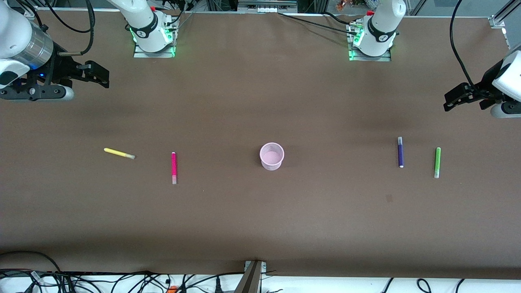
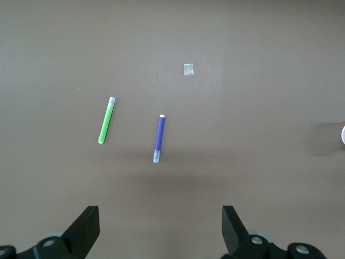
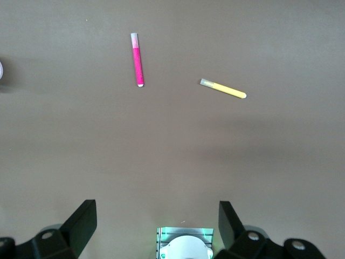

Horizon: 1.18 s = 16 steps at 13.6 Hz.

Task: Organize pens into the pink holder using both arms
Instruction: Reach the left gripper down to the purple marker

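Observation:
The pink holder (image 1: 272, 156) stands upright mid-table. Toward the right arm's end lie a yellow pen (image 1: 119, 153) (image 3: 223, 89) and a magenta pen (image 1: 174, 167) (image 3: 137, 59). A purple pen (image 1: 400, 151) (image 2: 158, 138) and a green pen (image 1: 437, 162) (image 2: 107, 120) lie toward the left arm's end. My right gripper (image 1: 103, 77) (image 3: 157, 221) hangs open and empty over bare table at its end. My left gripper (image 1: 447, 101) (image 2: 160, 224) hangs open and empty over bare table at the other end. Neither touches a pen.
The two arm bases (image 1: 154, 38) (image 1: 372, 40) stand along the table's back edge. A small pale square mark (image 1: 388, 198) (image 2: 188, 69) lies nearer the front camera than the purple pen. Cables (image 1: 122, 280) run along the front edge.

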Tool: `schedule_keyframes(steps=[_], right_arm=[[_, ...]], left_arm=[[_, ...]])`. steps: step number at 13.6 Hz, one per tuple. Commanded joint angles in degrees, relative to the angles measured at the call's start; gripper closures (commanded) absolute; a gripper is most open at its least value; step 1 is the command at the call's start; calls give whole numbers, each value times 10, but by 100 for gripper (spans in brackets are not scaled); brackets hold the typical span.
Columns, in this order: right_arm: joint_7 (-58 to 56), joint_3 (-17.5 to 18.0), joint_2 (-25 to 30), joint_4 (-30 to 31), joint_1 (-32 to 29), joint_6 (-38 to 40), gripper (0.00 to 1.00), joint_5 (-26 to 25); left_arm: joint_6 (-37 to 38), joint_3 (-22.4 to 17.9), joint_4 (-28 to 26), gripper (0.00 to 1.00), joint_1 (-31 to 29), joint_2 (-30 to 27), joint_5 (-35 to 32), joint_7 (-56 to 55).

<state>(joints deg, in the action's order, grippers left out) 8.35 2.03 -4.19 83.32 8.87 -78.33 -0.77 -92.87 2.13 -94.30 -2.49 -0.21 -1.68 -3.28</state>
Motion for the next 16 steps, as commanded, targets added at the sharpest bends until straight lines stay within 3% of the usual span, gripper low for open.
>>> schedule_keyframes(steps=[1, 9, 13, 16], right_arm=[[-3, 0, 0, -5, 1, 9, 0, 0], [-32, 0, -7, -29, 0, 5, 0, -1], [-32, 1, -7, -29, 1, 5, 0, -1], [-32, 1, -10, -30, 1, 4, 0, -1]], left_arm=[[16, -4, 18, 0, 1, 8, 11, 12], [28, -4, 17, 0, 0, 18, 6, 12], [102, -9, 16, 0, -3, 74, -21, 12], [79, -9, 1, 0, -7, 116, -21, 14]])
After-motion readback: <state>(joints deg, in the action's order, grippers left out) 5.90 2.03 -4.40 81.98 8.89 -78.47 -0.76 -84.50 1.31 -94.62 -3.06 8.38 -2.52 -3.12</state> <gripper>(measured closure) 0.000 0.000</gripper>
